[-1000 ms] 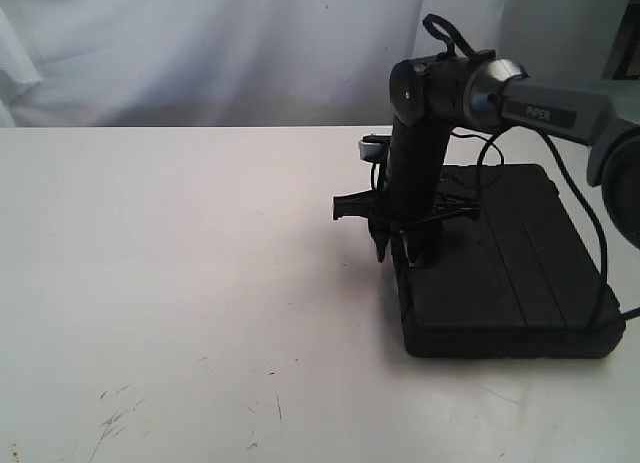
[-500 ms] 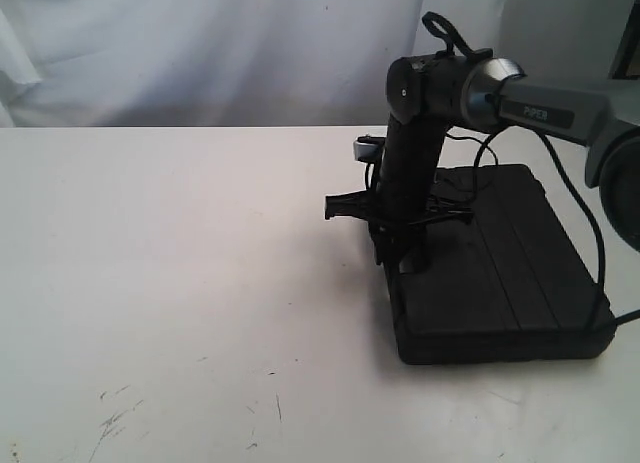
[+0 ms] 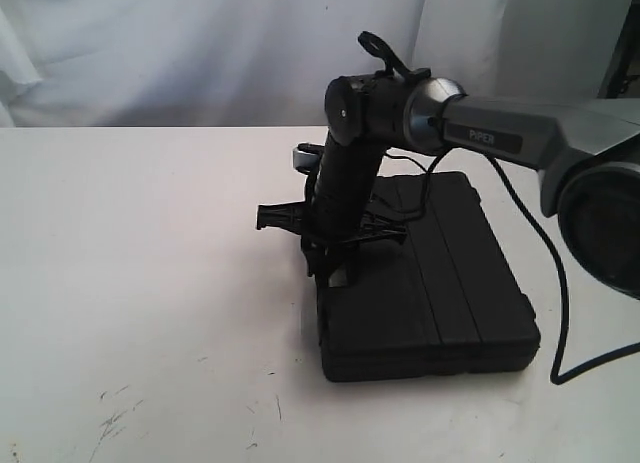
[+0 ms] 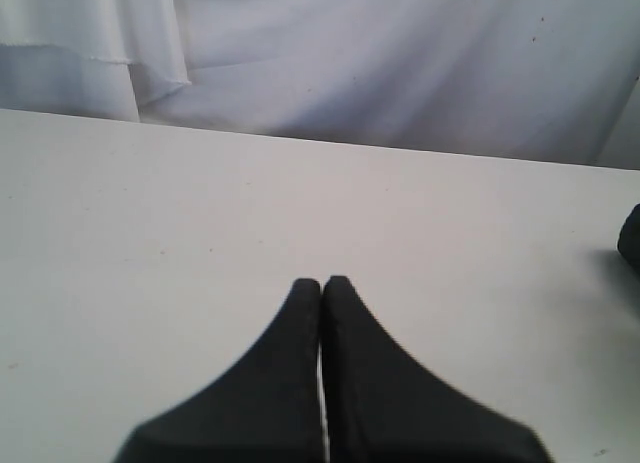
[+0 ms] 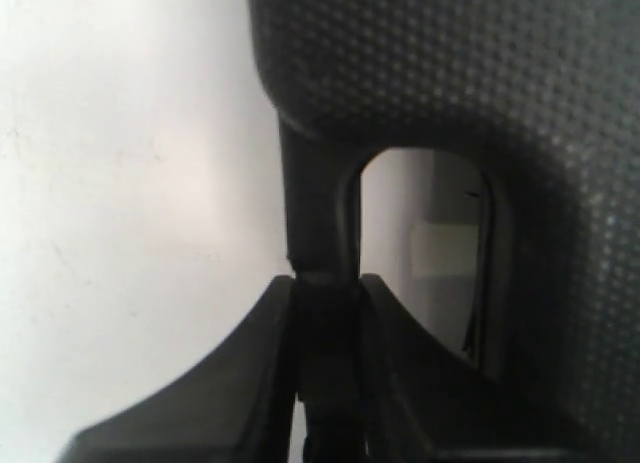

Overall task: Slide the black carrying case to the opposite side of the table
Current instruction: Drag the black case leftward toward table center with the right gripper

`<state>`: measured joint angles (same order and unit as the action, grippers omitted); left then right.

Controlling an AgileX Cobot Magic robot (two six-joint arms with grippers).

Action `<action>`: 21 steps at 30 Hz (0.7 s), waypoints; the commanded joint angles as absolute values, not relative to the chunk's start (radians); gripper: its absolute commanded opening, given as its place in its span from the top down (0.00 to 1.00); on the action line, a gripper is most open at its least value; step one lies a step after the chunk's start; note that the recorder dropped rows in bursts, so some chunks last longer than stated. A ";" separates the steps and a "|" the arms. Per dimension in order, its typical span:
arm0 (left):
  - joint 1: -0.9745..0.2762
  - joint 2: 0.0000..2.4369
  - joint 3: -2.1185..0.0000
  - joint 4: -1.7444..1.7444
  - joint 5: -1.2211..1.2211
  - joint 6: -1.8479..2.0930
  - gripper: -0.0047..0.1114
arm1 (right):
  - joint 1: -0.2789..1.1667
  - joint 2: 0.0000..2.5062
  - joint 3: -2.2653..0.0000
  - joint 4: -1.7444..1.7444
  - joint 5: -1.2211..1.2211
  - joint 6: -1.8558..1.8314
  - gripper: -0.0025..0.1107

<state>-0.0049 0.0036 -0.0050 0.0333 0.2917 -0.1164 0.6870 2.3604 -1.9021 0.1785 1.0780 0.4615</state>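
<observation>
The matte-black case (image 3: pixel 430 283) lies flat on the white table (image 3: pixel 150 283), right of the middle, its ribbed lid up. My right gripper (image 3: pixel 328 268) points down at the case's left edge and is shut on the case's handle bar (image 5: pixel 318 233); the slot (image 5: pixel 430 253) shows table through it. The pebbled case (image 5: pixel 450 73) fills the top and right of the right wrist view. My left gripper (image 4: pixel 322 283) hovers over bare table, fingers pressed together and holding nothing; it is out of the exterior view.
Dark scuff marks (image 3: pixel 115 413) lie near the table's front left. A white curtain (image 3: pixel 200 43) hangs behind the far edge. A black cable (image 3: pixel 555 283) trails from the right arm past the case's right side.
The right arm has moved left, dragging the case with it by the handle, roughly a fifth of the case's width per step. The left gripper's earlier state is not shown.
</observation>
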 commanded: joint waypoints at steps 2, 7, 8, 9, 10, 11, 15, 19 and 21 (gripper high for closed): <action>-0.010 0.000 0.000 0.033 0.285 -0.119 0.96 | 0.724 2.352 -1.914 0.227 1.006 0.510 0.98; -0.010 0.000 0.000 0.033 0.285 -0.119 0.96 | 0.754 2.352 -1.914 0.236 0.964 0.540 0.98; -0.010 0.000 0.000 0.033 0.285 -0.119 0.96 | 0.756 2.352 -1.914 0.236 0.956 0.550 0.98; -0.010 0.000 0.000 0.033 0.285 -0.119 0.96 | 0.760 2.352 -1.914 0.236 0.947 0.555 0.98; -0.010 0.000 0.000 0.033 0.285 -0.119 0.96 | 0.765 2.352 -1.914 0.236 0.942 0.559 0.98; -0.010 0.000 0.000 0.033 0.285 -0.121 0.96 | 0.767 2.352 -1.914 0.239 0.933 0.565 0.98; -0.010 0.000 0.000 0.033 0.285 -0.121 0.96 | 0.778 2.352 -1.914 0.262 0.895 0.587 0.98; -0.010 0.000 0.000 0.033 0.285 -0.121 0.96 | 0.787 2.352 -1.914 0.297 0.856 0.594 0.98; -0.010 0.000 0.000 0.033 0.285 -0.121 0.96 | 0.792 2.352 -1.914 0.303 0.841 0.594 0.98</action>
<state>-0.0049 0.0036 -0.0050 0.0333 0.2917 -0.1164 0.7779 2.3647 -1.9021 0.2547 0.9039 0.5838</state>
